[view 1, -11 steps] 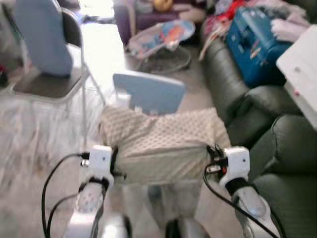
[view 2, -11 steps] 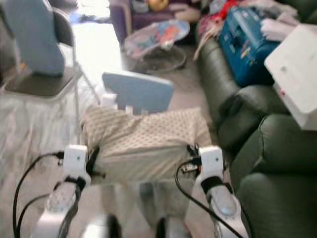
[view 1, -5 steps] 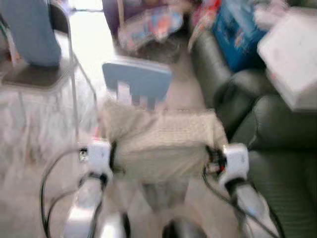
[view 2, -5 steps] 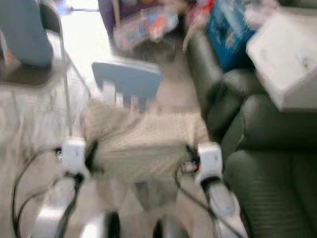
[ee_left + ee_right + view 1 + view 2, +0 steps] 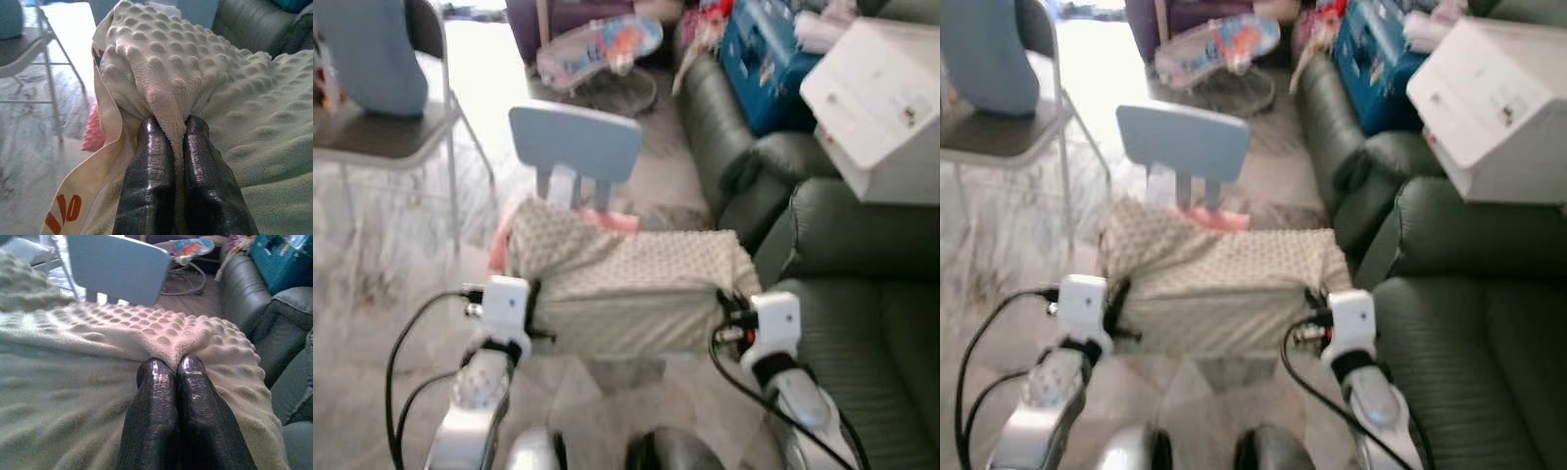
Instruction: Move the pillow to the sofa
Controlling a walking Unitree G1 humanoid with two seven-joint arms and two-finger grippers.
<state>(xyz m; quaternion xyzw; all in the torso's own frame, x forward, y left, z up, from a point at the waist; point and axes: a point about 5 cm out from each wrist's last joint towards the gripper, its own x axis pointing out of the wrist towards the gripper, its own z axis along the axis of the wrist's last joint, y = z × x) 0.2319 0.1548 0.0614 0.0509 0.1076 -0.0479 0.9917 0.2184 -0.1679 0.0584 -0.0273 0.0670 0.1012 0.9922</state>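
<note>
Cream pillow carried between both pincers beside the sofa

Eye views: the left pincer (image 5: 530, 311) and right pincer (image 5: 729, 315) hold the dimpled cream pillow (image 5: 626, 289) stretched between them, above the floor; a small blue chair (image 5: 576, 147) stands beyond it, the dark green sofa (image 5: 862, 333) to the right pincer's outer side.
Left wrist view: the fingers (image 5: 149, 176) are pinched closed on a pillow fold.
Right wrist view: the fingers (image 5: 195, 406) are likewise clamped on a pillow edge.

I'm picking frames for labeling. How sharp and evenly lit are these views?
Both eye views are softly blurred, with the floor blown out by glare at top. Both wrist views are sharp up close on the pillow, backgrounds softer; the left wrist view has a bright overexposed patch.
</note>
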